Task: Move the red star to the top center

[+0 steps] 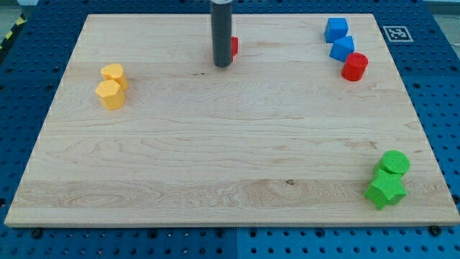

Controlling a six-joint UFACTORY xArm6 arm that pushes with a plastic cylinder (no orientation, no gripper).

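The red star [233, 47] sits near the view's top centre of the wooden board [230, 158], mostly hidden behind my rod; only a small red part shows on the rod's right side. My tip [223, 65] rests on the board directly in front of the red star, touching or nearly touching it.
Two yellow blocks [111, 86] sit together at the view's left. Two blue blocks [338, 39] and a red cylinder [354, 67] cluster at the top right. A green cylinder [394, 163] and a green star [385, 191] sit at the bottom right.
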